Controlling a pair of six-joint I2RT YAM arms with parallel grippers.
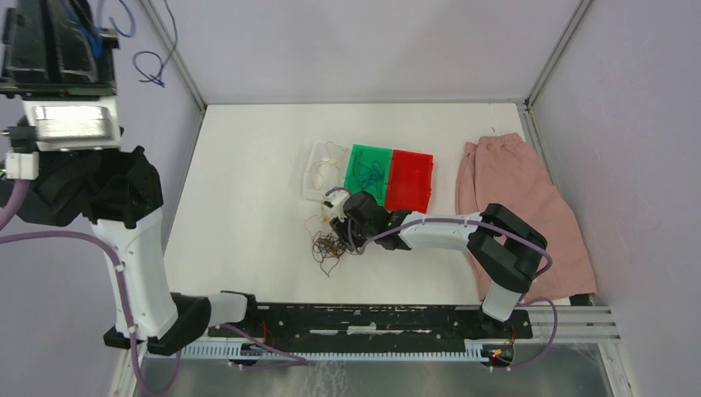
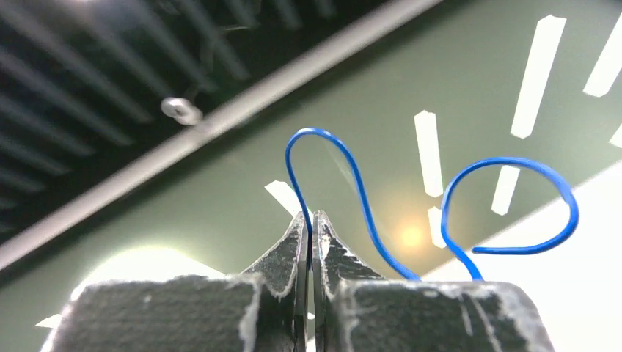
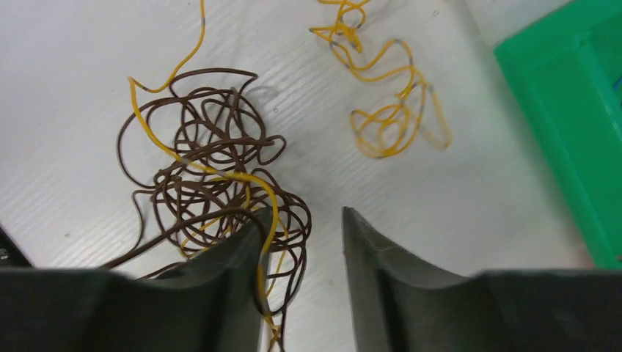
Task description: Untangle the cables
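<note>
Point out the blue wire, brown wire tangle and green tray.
blue wire (image 2: pixel 312 132): left wrist view, top of its left arch.
brown wire tangle (image 3: pixel 209 172): right wrist view, middle of the knot.
green tray (image 1: pixel 355 155): top external view, bare far-left corner.

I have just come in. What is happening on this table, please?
The wires are being untangled. The left gripper is held high above the table, its fingers shut on one blue wire. The right gripper is low over the table with fingers open, at a knot of brown and yellow wires; one finger touches it. Some blue strands lie in the green tray.
</note>
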